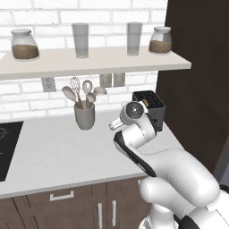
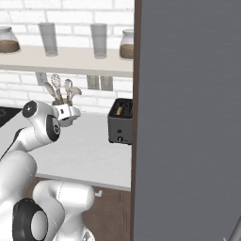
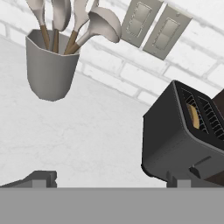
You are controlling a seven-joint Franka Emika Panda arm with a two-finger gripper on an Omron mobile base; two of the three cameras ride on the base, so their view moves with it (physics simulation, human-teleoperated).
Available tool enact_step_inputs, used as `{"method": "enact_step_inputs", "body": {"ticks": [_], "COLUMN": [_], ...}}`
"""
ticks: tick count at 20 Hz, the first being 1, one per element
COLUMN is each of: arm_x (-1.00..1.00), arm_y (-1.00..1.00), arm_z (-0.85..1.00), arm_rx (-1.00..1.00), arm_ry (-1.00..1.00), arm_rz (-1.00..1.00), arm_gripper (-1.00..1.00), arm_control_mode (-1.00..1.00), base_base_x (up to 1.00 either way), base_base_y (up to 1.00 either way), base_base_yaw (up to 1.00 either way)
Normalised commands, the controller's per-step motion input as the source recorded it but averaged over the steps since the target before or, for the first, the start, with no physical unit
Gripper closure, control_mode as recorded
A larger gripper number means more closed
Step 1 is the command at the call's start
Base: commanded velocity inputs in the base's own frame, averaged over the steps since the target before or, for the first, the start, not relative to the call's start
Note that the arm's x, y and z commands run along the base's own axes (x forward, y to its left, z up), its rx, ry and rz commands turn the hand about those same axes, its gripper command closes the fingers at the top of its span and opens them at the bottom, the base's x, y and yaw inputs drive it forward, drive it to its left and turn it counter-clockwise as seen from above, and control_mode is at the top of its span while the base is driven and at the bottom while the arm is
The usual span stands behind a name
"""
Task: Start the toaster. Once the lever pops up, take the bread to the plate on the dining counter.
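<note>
Starting the toaster (image 3: 183,140) is already done, judging by the layout: it stands on the white counter (image 1: 53,152) against the brick wall (image 3: 131,83), near the dark panel (image 2: 188,117), with the bread (image 3: 192,116) seated in one slot. The gripper (image 3: 109,180) hangs short of the toaster, jaws spread wide and empty. Waiting for the lever to pop up, then carrying the bread away, both appear outstanding. The utensil cup (image 3: 48,70) stands well apart to one side. The lever is down; the panel cuts off the toaster's far end in the right base view.
</note>
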Motion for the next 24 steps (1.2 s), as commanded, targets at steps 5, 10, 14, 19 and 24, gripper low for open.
{"method": "enact_step_inputs", "body": {"ticks": [5,10,14,19,24], "arm_x": [0.00,0.00,0.00,0.00,0.00], "arm_y": [0.00,0.00,0.00,0.00,0.00], "arm_z": [0.00,0.00,0.00,0.00,0.00], "arm_rx": [0.00,0.00,0.00,0.00,0.00], "arm_ry": [0.00,0.00,0.00,0.00,0.00], "arm_rz": [0.00,0.00,0.00,0.00,0.00], "arm_gripper": [-1.00,-1.00,-1.00,-1.00,-1.00], "arm_control_mode": [-1.00,-1.00,-1.00,-1.00,-1.00], "base_base_x": [0.00,0.00,0.00,0.00,0.00], "base_base_y": [0.00,0.00,0.00,0.00,0.00], "base_base_yaw": [0.00,0.00,0.00,0.00,0.00]}}
